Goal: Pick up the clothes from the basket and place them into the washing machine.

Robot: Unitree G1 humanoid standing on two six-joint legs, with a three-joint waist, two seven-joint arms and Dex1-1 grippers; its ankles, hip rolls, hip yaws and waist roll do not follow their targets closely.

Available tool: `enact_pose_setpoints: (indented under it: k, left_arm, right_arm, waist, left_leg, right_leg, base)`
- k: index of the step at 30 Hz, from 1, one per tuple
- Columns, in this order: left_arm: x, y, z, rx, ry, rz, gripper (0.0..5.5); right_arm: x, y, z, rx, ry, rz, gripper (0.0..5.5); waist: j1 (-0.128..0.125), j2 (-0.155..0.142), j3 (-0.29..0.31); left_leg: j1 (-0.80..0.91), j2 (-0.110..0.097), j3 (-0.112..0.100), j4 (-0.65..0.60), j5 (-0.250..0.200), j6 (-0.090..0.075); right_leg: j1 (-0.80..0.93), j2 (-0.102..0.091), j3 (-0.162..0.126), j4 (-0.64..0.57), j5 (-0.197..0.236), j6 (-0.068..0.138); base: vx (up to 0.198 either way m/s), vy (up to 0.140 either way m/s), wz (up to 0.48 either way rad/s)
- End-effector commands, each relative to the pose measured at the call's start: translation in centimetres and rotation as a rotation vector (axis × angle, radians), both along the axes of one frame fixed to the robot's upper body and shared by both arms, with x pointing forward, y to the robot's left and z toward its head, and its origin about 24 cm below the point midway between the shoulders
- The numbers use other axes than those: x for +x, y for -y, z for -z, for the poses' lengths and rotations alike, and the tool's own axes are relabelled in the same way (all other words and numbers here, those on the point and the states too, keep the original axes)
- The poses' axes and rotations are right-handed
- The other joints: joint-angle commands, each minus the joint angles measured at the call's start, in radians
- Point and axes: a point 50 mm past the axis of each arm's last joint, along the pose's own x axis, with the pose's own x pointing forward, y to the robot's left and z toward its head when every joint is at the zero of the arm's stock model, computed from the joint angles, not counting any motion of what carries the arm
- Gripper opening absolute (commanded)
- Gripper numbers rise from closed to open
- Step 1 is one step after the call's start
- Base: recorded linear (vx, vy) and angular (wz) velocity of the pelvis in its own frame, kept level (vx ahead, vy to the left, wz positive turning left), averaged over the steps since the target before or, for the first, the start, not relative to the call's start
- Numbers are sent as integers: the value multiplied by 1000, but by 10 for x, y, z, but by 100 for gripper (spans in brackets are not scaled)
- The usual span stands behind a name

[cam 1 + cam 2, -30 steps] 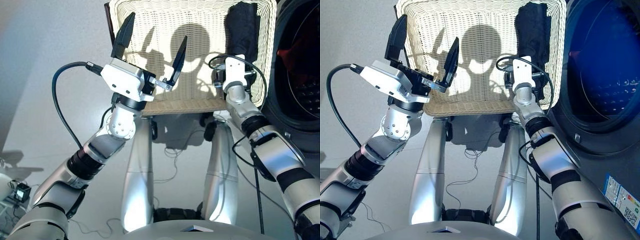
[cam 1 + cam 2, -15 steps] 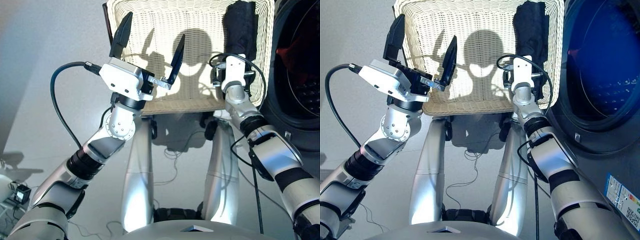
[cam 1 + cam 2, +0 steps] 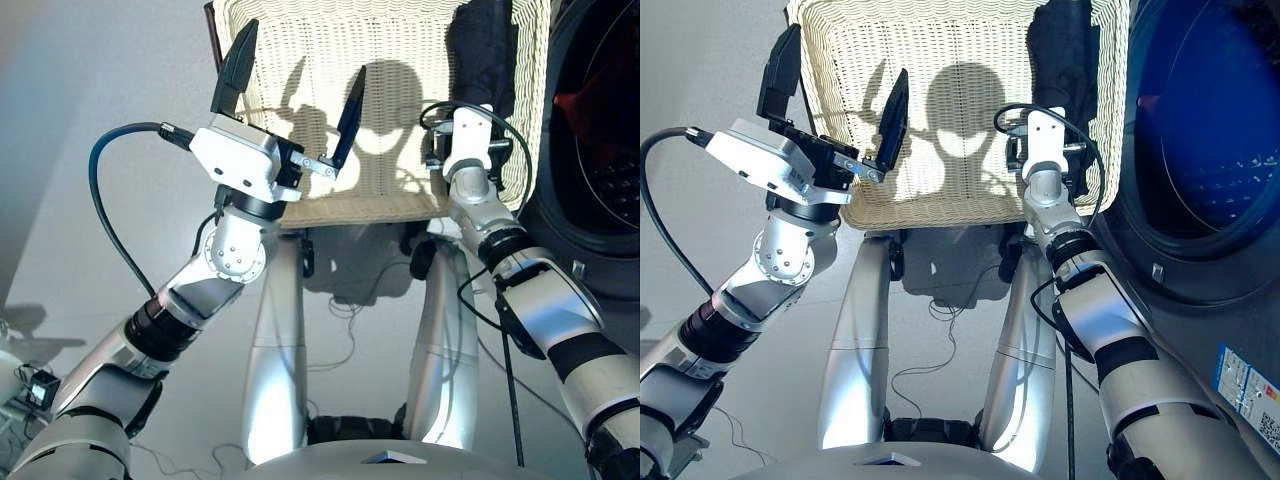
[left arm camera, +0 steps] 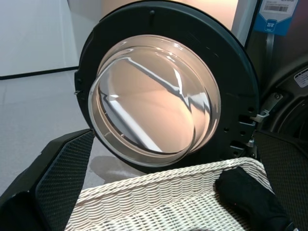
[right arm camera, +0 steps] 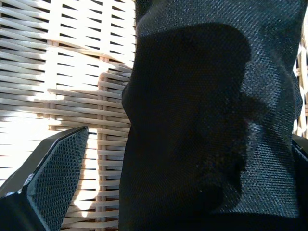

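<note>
- My right pincer [image 5: 159,192] is right over the black garment [image 5: 211,110], fingers spread wide, one finger [image 5: 45,178] on the wicker to one side and the other just showing at the cloth's far edge, so the garment sits between them, not yet gripped.
- From the head view, the black garment [image 3: 482,50] lies straight ahead of my right wrist, its long axis running away from me along the basket's right wall. My right arm is clearly the nearer one.
- My left pincer [image 3: 290,85] hangs wide open and empty above the basket's near left part, well apart from the garment.
- The basket [image 3: 300,30] holds only that black piece as far as I can see; the rest of the weave is bare.
- The washing machine [image 3: 600,150] stands just right of the basket, door [image 4: 154,96] swung open, something red [image 3: 590,100] showing inside the drum.
- I judge the next call is closing on the cloth across its width.
</note>
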Motion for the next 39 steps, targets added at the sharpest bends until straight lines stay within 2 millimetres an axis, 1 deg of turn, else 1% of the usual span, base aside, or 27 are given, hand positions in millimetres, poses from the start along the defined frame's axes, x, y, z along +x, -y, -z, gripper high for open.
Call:
enact_pose_setpoints:
  k: [1,3,4,5,12,15,17,22,25,26,28,31,32,33,35,37,38,39]
  left_arm:
    - [-28,1,-18,-106,101,100,550]
    - [-27,1,-18,-107,100,97,550]
    - [-27,1,-18,-107,99,96,550]
    - [-27,1,-18,-106,99,95,550]
    - [-27,0,-18,-109,97,87,550]
    - [-27,-2,-18,-111,99,77,550]
    - [-27,-3,-18,-112,103,69,550]
    - [-27,-9,-17,-110,113,27,550]
    - [-27,-11,-17,-102,123,7,550]
    - [-27,-11,-17,-101,123,7,550]
    - [-27,-14,-16,-100,125,-8,550]
    - [-27,-17,-13,-96,120,-29,550]
    - [-27,-17,-13,-96,120,-29,550]
    - [-27,-19,-12,-95,117,-41,550]
    - [-27,-22,-12,-102,115,-44,550]
    - [-28,-26,-11,-101,112,-59,550]
    - [-28,-26,-11,-101,111,-59,550]
    - [-28,-30,-12,-101,120,-74,550]
  right_arm:
    - [0,63,-40,46,59,273,550]
    - [0,62,-39,38,56,272,550]
    - [1,61,-38,38,55,268,265]
    - [1,60,-38,37,57,267,0]
    - [1,51,-37,15,77,251,0]
    - [1,35,-37,35,124,192,0]
    - [-1,22,-41,38,180,134,0]
    - [-13,-3,-48,55,313,14,0]
    - [-23,-8,-47,63,368,-25,0]
    - [-23,-8,-47,63,368,-24,0]
    - [-34,-6,-48,99,427,-35,0]
    - [-47,-2,-45,202,477,-57,0]
    - [-47,-2,-45,202,477,-57,0]
    - [-58,1,-43,304,515,-80,0]
    - [-69,11,-41,464,566,-89,0]
    - [-79,20,-39,522,611,-76,0]
    - [-79,21,-39,522,611,-76,0]
    - [-92,34,-39,544,669,-37,0]
  waist:
    - [-3,98,-16]
    - [-4,97,-16]
    - [-5,96,-16]
    - [-6,95,-16]
    - [-13,88,-16]
    - [-22,78,-16]
    - [-31,69,-16]
    - [-49,52,-16]
    - [-56,45,-16]
    - [-56,45,-16]
    - [-63,40,-16]
    - [-73,33,-16]
    - [-73,33,-16]
    - [-80,29,-16]
    - [-86,24,-16]
    - [-91,20,-16]
    - [-91,20,-16]
    - [-98,13,-16]
  left_leg:
    - [26,25,69,71,-85,17]
    - [27,25,70,70,-85,18]
    - [29,25,71,67,-84,18]
    - [30,26,72,66,-84,19]
    - [40,22,74,56,-79,20]
    - [54,25,79,36,-74,21]
    - [62,26,80,17,-67,21]
    - [83,27,86,-24,-50,22]
    - [91,25,83,-37,-44,24]
    - [92,25,83,-38,-44,24]
    - [98,25,83,-53,-37,24]
    - [111,26,85,-70,-32,25]
    - [112,26,86,-71,-32,25]
    - [119,27,87,-78,-31,26]
    - [126,25,87,-83,-30,27]
    - [135,24,86,-90,-29,29]
    - [136,24,86,-91,-29,29]
    - [142,23,84,-92,-30,28]
  right_leg:
    - [22,18,1,-49,5,41]
    - [23,19,3,-51,7,41]
    - [24,20,3,-52,8,41]
    - [25,20,3,-53,8,41]
    - [36,21,6,-68,14,40]
    - [48,20,6,-85,20,38]
    - [56,22,9,-103,27,38]
    - [75,25,11,-139,43,37]
    - [87,25,12,-156,47,38]
    - [89,25,12,-157,47,38]
    - [95,23,12,-166,53,40]
    - [107,24,14,-184,59,41]
    - [108,24,14,-185,59,41]
    - [113,24,13,-189,61,43]
    - [118,26,13,-194,62,45]
    - [127,27,13,-200,62,47]
    - [127,27,13,-200,62,47]
    - [134,27,10,-201,59,48]
  base:
    - [0,0,0]
    - [0,0,0]
    - [0,0,0]
    - [0,0,0]
    - [0,0,0]
    - [0,0,0]
    - [0,0,0]
    - [0,0,0]
    - [0,0,0]
    - [0,0,0]
    - [0,0,0]
    - [0,0,0]
    - [0,0,0]
    - [0,0,0]
    - [0,0,0]
    - [0,0,0]
    - [0,0,0]
    - [0,0,0]
